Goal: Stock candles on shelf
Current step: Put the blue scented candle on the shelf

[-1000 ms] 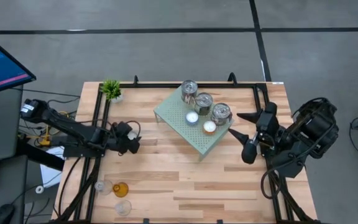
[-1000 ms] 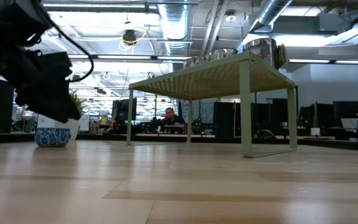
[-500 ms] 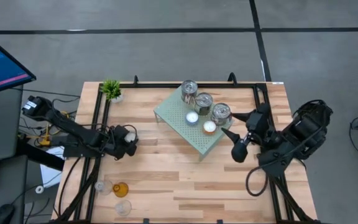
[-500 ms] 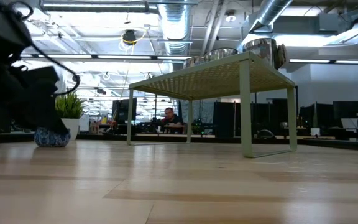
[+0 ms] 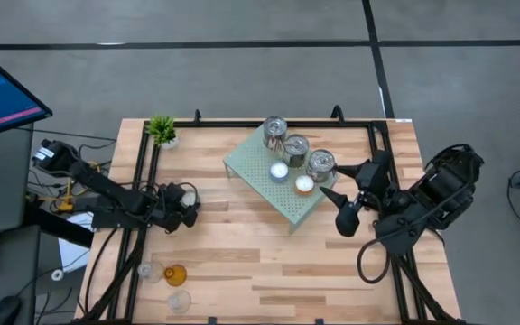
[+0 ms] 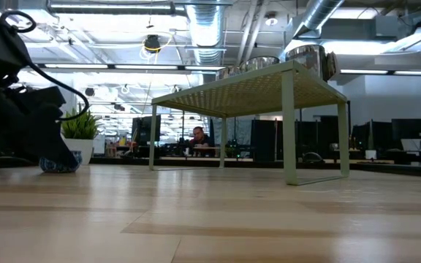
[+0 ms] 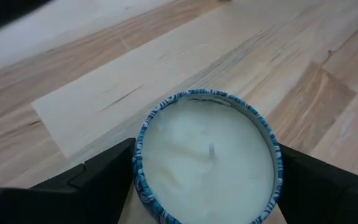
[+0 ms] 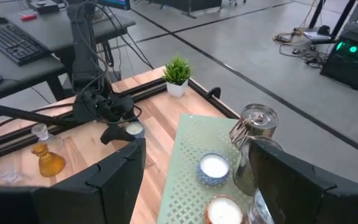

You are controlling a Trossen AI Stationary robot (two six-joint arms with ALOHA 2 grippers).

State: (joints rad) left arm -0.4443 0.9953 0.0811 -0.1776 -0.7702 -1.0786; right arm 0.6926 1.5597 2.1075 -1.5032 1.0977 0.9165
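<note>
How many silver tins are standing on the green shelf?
3: one silver tin at the shelf's far end, a second mid-row, a third nearest the right arm.

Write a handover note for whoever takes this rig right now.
Left gripper: low over the table's left-centre, jaws around a blue-rimmed white candle; it looks gripped, not yet lifted.
Right gripper: jaws open, empty, hovering by the shelf's right end.
Done: three silver tins and two small candles sit on the shelf.
Left: the candle in the left jaws, plus the amber holder and two clear glass holders at the table's near-left corner.
</note>
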